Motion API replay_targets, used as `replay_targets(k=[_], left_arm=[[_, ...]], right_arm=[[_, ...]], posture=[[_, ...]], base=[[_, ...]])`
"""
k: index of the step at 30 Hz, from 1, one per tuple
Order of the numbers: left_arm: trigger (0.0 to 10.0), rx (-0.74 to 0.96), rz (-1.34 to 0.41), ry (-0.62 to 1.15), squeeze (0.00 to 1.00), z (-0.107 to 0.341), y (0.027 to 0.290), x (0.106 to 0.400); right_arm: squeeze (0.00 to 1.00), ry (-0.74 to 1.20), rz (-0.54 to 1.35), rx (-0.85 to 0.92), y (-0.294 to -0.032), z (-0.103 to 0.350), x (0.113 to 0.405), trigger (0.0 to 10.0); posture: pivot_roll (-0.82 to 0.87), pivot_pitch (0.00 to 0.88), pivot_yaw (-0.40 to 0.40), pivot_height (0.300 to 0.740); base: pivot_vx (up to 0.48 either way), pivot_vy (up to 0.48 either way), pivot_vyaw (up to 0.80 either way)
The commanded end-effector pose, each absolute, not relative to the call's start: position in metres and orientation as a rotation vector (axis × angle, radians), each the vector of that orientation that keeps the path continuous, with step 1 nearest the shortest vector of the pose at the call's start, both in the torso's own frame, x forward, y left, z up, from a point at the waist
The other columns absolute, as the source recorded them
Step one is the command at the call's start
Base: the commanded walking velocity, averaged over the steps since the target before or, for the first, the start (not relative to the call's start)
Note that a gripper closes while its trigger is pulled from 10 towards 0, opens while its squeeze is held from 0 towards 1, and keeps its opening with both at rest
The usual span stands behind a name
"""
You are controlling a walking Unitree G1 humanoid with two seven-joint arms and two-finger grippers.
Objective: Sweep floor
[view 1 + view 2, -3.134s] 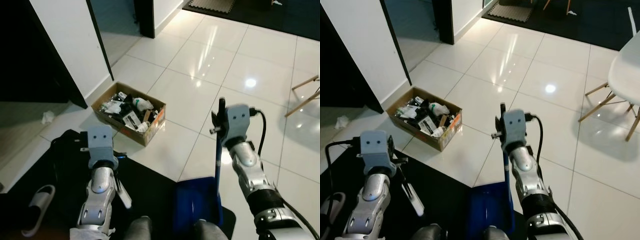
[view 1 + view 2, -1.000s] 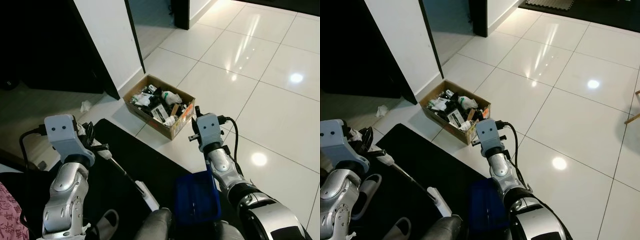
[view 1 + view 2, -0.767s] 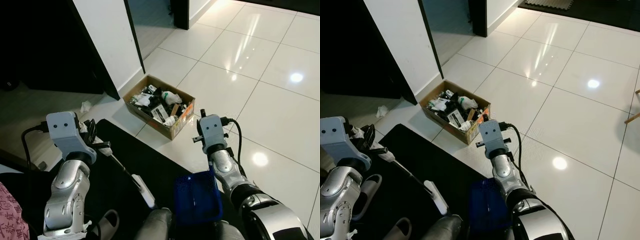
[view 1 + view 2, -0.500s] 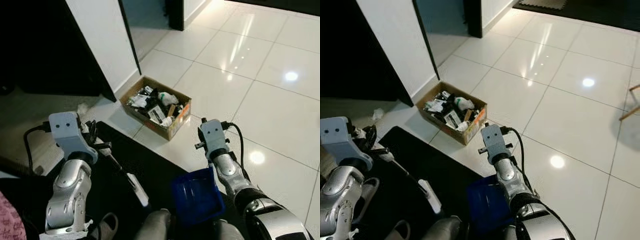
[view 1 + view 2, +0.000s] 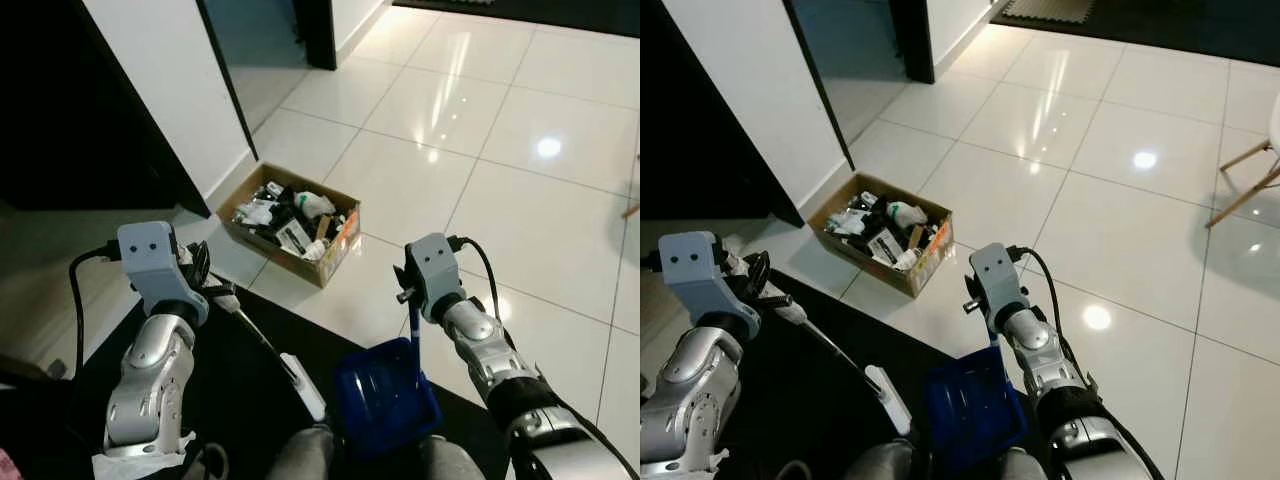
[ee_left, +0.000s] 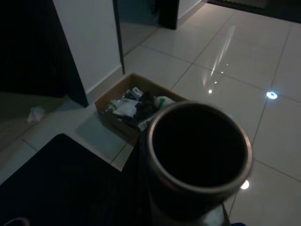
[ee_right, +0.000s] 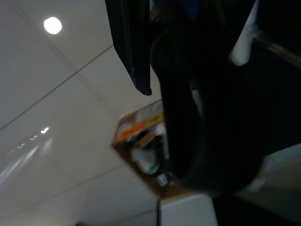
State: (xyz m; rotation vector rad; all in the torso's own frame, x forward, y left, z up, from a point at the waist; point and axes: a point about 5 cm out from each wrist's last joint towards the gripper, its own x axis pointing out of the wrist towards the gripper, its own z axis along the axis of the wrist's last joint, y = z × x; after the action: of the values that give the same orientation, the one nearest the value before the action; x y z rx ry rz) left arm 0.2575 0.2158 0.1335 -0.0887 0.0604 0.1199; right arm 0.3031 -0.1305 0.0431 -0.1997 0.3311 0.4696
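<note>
My left gripper (image 5: 208, 284) is shut on the thin metal handle of a broom (image 5: 258, 338), which slants down over the black mat to a white end piece (image 5: 303, 385). The left wrist view looks straight down the handle's round tube end (image 6: 200, 146). My right gripper (image 5: 404, 287) is shut on the upright blue handle of a dustpan (image 5: 385, 400), whose blue pan hangs low in front of me. In the right wrist view the dark fingers (image 7: 178, 94) close around that handle.
An open cardboard box (image 5: 293, 222) full of rubbish sits on the glossy white tiles ahead, between the arms. A white wall (image 5: 160, 90) and a dark doorway (image 5: 260, 40) lie to the left. A crumpled paper (image 6: 35, 113) lies by the wall. Chair legs (image 5: 1240, 170) stand far right.
The camera has swung a little, so the box sits lower left in the picture. Both grippers keep their hold; the broom and dustpan hang much as before.
</note>
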Motion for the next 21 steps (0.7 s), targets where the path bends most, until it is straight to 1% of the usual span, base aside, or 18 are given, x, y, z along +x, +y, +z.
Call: replay_targets(k=[1, 3, 8, 10, 14, 15, 16, 17, 18, 19, 20, 21], left_arm=[[10.0, -0.078, 0.137, 0.046, 0.00, 0.134, 0.218, 0.257], [10.0, -0.080, 0.137, 0.049, 0.00, 0.133, 0.218, 0.258], [10.0, -0.083, 0.138, 0.052, 0.00, 0.132, 0.217, 0.258], [10.0, -0.089, 0.140, 0.056, 0.00, 0.130, 0.215, 0.259], [10.0, -0.092, 0.141, 0.057, 0.00, 0.129, 0.214, 0.260], [10.0, -0.094, 0.140, 0.059, 0.00, 0.128, 0.213, 0.260], [10.0, -0.094, 0.140, 0.059, 0.00, 0.128, 0.213, 0.260], [10.0, -0.096, 0.138, 0.060, 0.00, 0.128, 0.212, 0.261], [10.0, -0.096, 0.138, 0.060, 0.00, 0.128, 0.212, 0.261], [10.0, -0.097, 0.136, 0.062, 0.00, 0.127, 0.211, 0.262], [10.0, -0.097, 0.136, 0.062, 0.00, 0.127, 0.211, 0.262], [10.0, -0.096, 0.132, 0.064, 0.00, 0.127, 0.211, 0.262]], right_arm=[[0.00, 0.632, 0.562, -0.022, -0.128, 0.004, 0.263, 10.0], [0.00, 0.658, 0.594, 0.019, -0.128, 0.011, 0.256, 10.0], [0.00, 0.667, 0.567, 0.071, -0.134, 0.023, 0.260, 10.0], [0.00, 0.631, 0.541, 0.026, -0.141, 0.035, 0.267, 10.0], [0.00, 0.616, 0.523, -0.007, -0.144, 0.037, 0.269, 10.0], [0.00, 0.555, 0.455, -0.057, -0.148, 0.038, 0.276, 10.0], [0.00, 0.555, 0.455, -0.057, -0.148, 0.038, 0.276, 10.0], [0.00, 0.441, 0.360, -0.128, -0.154, 0.048, 0.286, 10.0], [0.00, 0.441, 0.360, -0.128, -0.154, 0.048, 0.286, 10.0], [0.00, 0.321, 0.257, -0.131, -0.158, 0.061, 0.295, 10.0], [0.00, 0.321, 0.257, -0.131, -0.158, 0.061, 0.295, 10.0], [0.00, 0.216, 0.172, -0.090, -0.161, 0.077, 0.301, 10.0]], posture=[[0.16, 0.150, 0.119, 0.740], [0.16, 0.152, 0.118, 0.740], [0.15, 0.153, 0.111, 0.740], [0.14, 0.152, 0.106, 0.740], [0.14, 0.152, 0.106, 0.740], [0.14, 0.150, 0.104, 0.740], [0.14, 0.150, 0.104, 0.740], [0.14, 0.150, 0.104, 0.740], [0.14, 0.150, 0.104, 0.740], [0.13, 0.148, 0.111, 0.740], [0.13, 0.148, 0.111, 0.740], [0.13, 0.147, 0.119, 0.740]], base=[[0.000, 0.000, 0.00], [0.000, 0.000, 0.00], [0.000, 0.000, 0.00], [0.000, 0.000, 0.00], [0.000, 0.000, 0.00], [0.000, 0.000, 0.00], [0.000, 0.000, 0.00], [0.000, 0.000, 0.00], [0.000, 0.000, 0.00], [0.000, 0.000, 0.00], [0.000, 0.000, 0.00], [0.000, 0.000, 0.00]])
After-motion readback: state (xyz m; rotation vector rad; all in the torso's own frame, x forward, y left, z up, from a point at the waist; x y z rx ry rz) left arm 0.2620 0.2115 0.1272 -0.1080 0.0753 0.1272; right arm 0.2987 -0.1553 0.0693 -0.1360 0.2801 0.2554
